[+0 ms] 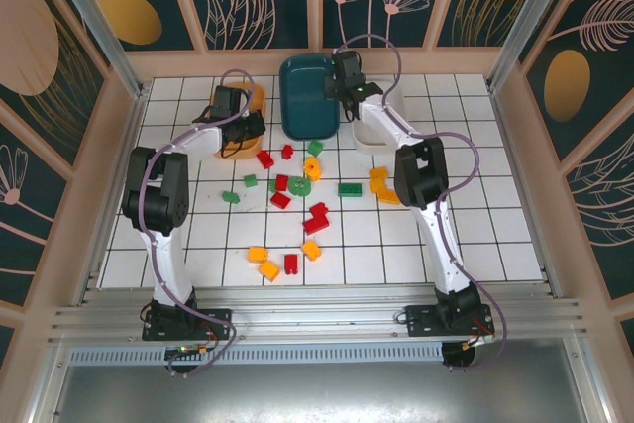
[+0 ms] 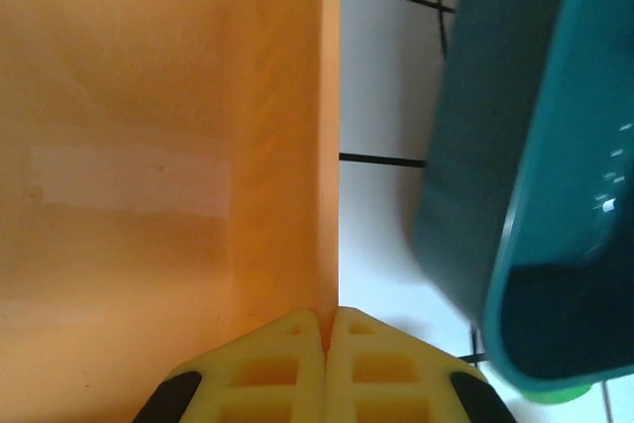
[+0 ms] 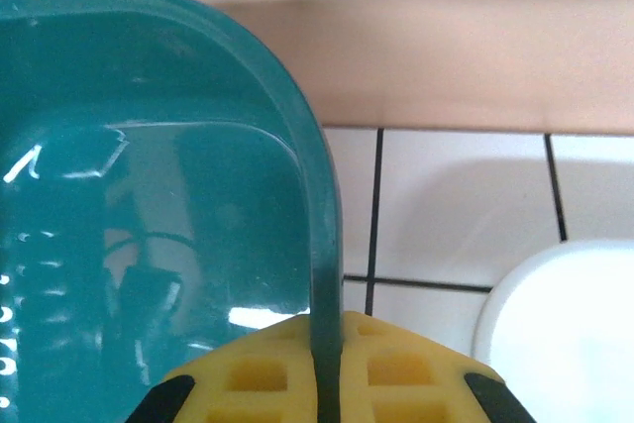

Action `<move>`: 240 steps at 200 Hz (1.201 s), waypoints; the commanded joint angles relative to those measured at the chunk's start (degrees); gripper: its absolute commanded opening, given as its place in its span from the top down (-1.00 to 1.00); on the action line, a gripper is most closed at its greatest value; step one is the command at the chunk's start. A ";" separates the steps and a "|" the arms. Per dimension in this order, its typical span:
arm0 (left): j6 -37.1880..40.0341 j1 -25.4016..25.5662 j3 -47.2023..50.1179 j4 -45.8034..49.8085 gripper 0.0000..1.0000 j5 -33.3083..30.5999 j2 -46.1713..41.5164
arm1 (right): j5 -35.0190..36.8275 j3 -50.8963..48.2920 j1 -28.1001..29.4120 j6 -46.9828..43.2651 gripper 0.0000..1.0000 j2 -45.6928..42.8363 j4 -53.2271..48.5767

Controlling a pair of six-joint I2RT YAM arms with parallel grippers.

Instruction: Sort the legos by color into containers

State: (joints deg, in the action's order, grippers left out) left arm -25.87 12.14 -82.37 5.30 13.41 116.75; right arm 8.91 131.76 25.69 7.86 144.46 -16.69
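Both pinching | left fingers [image 2: 267,373]: orange tray [image 2: 287,146] wall | right fingers [image 3: 258,373]: teal tray [image 3: 302,146] rim

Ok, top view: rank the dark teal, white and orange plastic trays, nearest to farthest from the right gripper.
1. dark teal plastic tray, its rim in the right gripper.
2. white plastic tray, just right.
3. orange plastic tray, far left.
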 commanded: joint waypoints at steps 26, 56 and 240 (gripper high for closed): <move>-4.66 2.83 -4.06 -4.41 1.00 3.06 2.28 | 0.32 -5.93 0.73 2.97 1.00 -4.90 -4.54; -5.41 3.89 -5.11 -4.93 1.00 2.17 3.64 | 2.22 -5.80 0.85 3.93 1.00 -5.54 -6.83; -11.88 4.03 -4.56 -8.62 0.40 6.82 4.85 | -0.05 4.34 0.68 4.80 0.57 -2.17 -15.92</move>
State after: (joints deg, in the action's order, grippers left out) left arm -33.74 15.75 -88.18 -1.28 15.92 124.81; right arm 11.03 132.40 26.20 12.51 142.56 -31.55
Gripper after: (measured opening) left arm 0.268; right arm 0.180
